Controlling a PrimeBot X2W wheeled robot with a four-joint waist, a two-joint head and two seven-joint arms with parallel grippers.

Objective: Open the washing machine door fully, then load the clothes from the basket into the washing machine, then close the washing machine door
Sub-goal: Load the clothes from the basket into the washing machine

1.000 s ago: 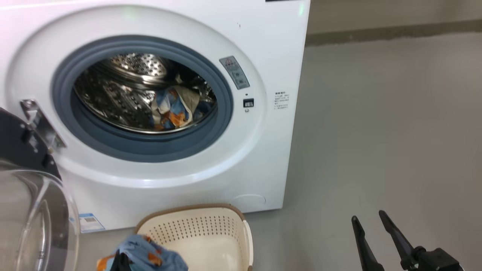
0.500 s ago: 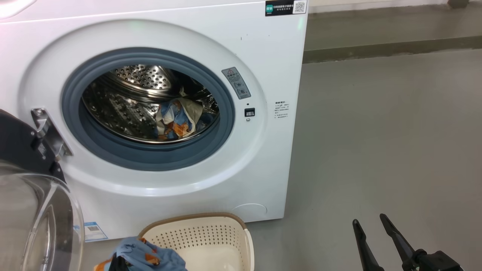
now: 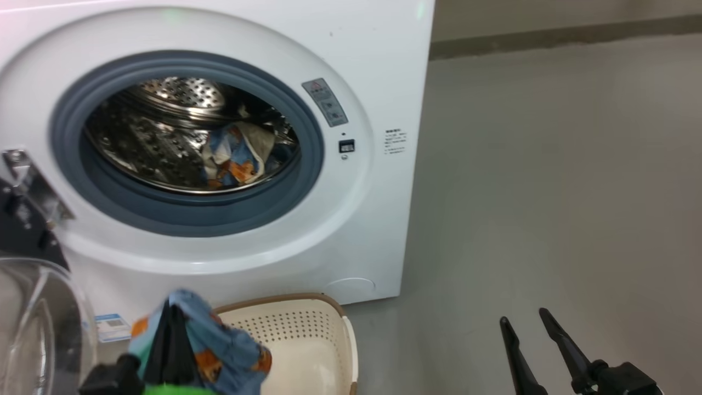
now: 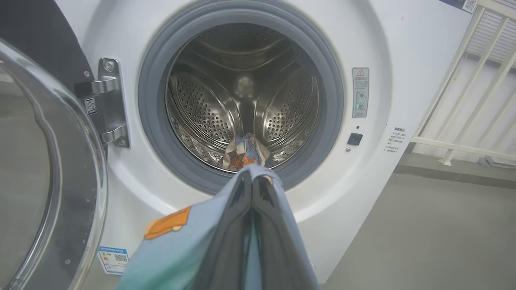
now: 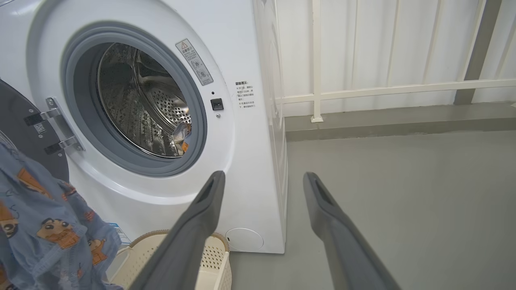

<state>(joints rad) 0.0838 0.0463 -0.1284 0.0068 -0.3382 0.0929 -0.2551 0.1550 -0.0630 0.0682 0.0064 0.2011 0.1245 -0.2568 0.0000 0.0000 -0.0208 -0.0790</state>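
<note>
Up came my left gripper, pinching the clothes; I'd push them past its fingertips into the drum; right gripper spread.

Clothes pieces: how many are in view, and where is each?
2. One piece lies in the washing machine drum; one piece hangs from the shut left gripper, near the basket. More may be hidden in the basket.

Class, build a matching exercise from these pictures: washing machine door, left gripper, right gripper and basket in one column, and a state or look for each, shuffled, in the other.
1. washing machine door
2. left gripper
3. right gripper
4. basket

a. open, holding nothing
b. cream, perforated
c. swung open
d. shut on the clothes

Pairs: 1-c, 2-d, 3-a, 4-b.
</note>
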